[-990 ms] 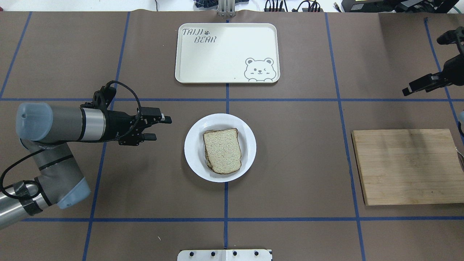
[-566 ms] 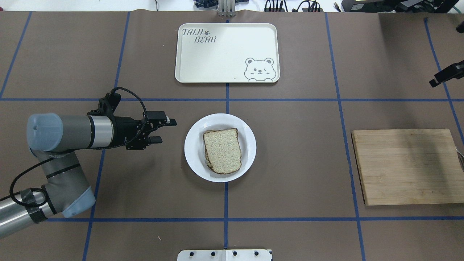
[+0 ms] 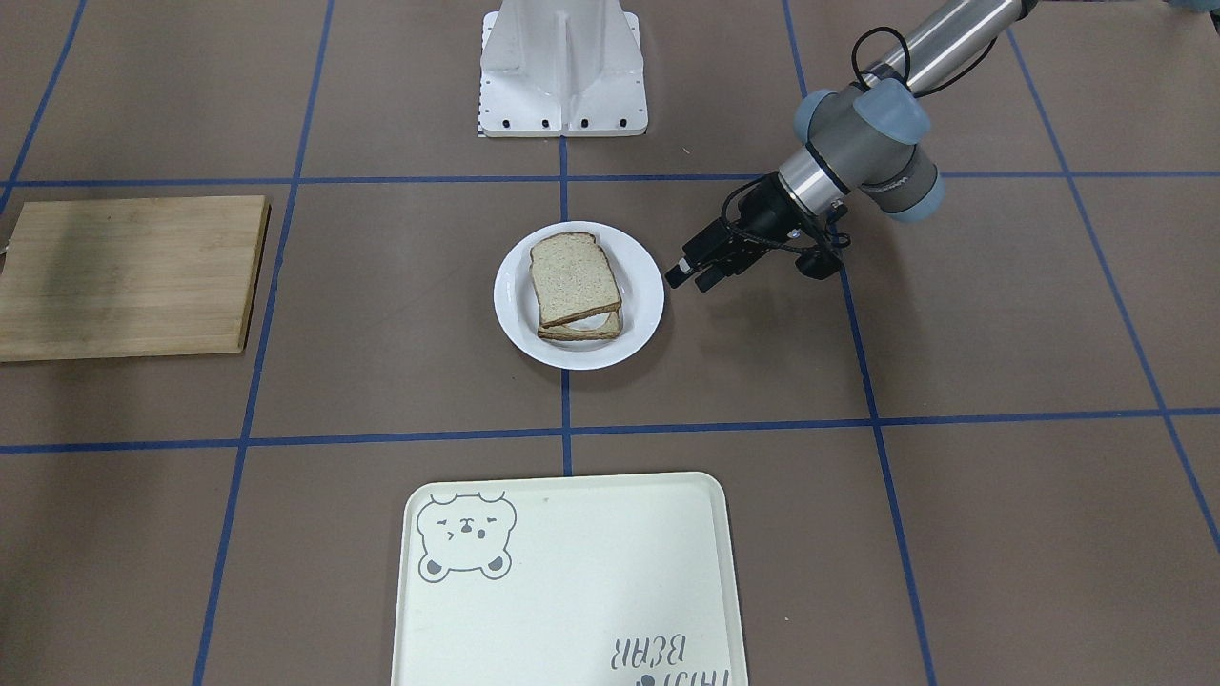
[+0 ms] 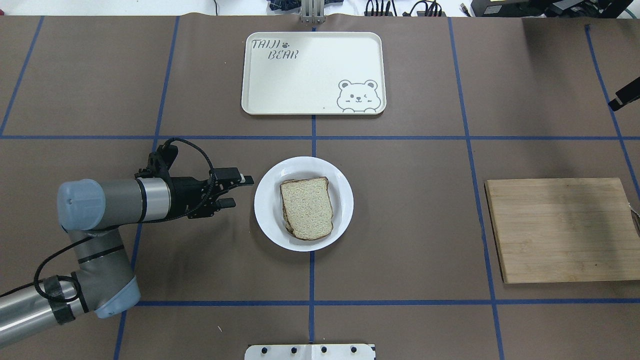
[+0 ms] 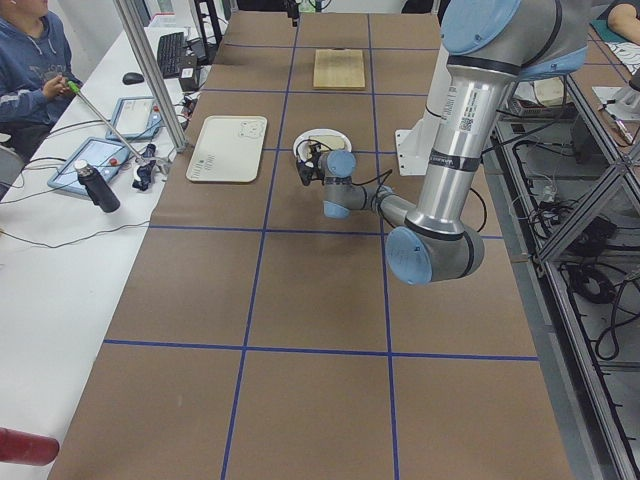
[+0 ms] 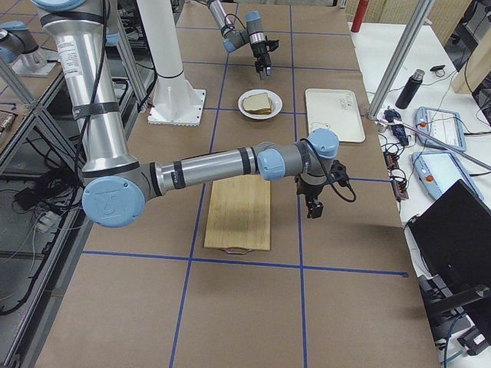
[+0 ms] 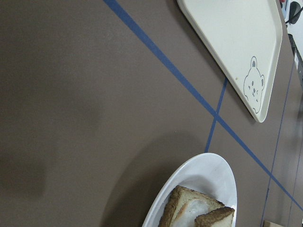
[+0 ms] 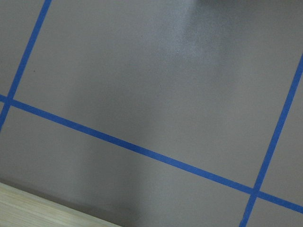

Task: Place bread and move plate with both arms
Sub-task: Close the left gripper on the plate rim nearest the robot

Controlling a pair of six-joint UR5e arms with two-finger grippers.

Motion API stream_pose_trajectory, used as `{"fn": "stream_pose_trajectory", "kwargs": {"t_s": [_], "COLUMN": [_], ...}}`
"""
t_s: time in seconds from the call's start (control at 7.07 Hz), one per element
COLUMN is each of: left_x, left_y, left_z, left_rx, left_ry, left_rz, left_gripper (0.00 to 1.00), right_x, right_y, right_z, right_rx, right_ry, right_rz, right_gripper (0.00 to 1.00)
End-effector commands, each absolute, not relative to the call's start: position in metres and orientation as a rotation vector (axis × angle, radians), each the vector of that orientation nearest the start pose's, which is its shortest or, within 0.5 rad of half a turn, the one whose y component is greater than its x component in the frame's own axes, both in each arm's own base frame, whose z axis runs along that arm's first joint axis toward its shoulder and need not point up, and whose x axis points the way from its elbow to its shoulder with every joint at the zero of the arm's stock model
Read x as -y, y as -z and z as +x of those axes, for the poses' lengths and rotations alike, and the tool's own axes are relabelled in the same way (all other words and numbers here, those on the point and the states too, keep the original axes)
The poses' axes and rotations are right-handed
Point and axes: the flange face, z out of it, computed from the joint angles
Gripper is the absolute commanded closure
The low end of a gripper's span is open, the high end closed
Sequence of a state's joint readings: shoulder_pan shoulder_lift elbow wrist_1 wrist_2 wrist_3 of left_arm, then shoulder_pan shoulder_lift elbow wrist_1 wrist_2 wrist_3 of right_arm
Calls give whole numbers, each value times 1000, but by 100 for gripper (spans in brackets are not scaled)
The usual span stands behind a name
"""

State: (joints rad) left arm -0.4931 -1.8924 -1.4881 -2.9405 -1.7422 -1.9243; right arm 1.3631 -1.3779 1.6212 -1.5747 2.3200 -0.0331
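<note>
The bread is a plain slice lying on top of another slice on the white plate at the table's middle. Both also show in the front view, the bread and the plate. In the left wrist view the plate and the slices' corner show at the bottom. My left gripper is open and empty, low over the table just left of the plate's rim, apart from it; the front view shows it too. Only a piece of my right gripper shows at the right edge, beyond the board; I cannot tell its state.
A cream bear-print tray lies at the far middle of the table. A wooden cutting board lies to the right. The white stand's base sits at the near edge. Blue tape lines cross the brown table cover.
My left gripper has moved right, closer to the plate's rim, and slightly nearer the robot. My right gripper has drawn back toward the right edge, mostly out of view.
</note>
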Motion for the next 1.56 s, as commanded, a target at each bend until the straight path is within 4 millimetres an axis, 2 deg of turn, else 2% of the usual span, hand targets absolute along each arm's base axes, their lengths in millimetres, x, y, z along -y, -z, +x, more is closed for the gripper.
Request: {"fn": "stream_pose_trajectory", "kwargs": {"t_s": [0.0, 0.28, 0.57, 0.85, 1.41], "left_x": [377, 368, 356, 350, 339], "left_y": [-364, -364, -364, -362, -368], "left_z": [502, 508, 518, 522, 532], "left_rx": [-1647, -1644, -1644, -1649, -1669], "left_ry": [489, 473, 458, 463, 498], "left_rz": [-27, -42, -63, -69, -35], "left_gripper": [19, 30, 36, 40, 41], "right_x": [577, 577, 576, 576, 576], "right_y": [-529, -530, -529, -529, -524], "right_z": [-56, -60, -66, -71, -72], "right_rx": [778, 780, 785, 787, 794], "right_ry": [320, 318, 325, 331, 335], "right_rz": [164, 157, 152, 148, 155], "right_gripper": [0, 0, 0, 0, 0]}}
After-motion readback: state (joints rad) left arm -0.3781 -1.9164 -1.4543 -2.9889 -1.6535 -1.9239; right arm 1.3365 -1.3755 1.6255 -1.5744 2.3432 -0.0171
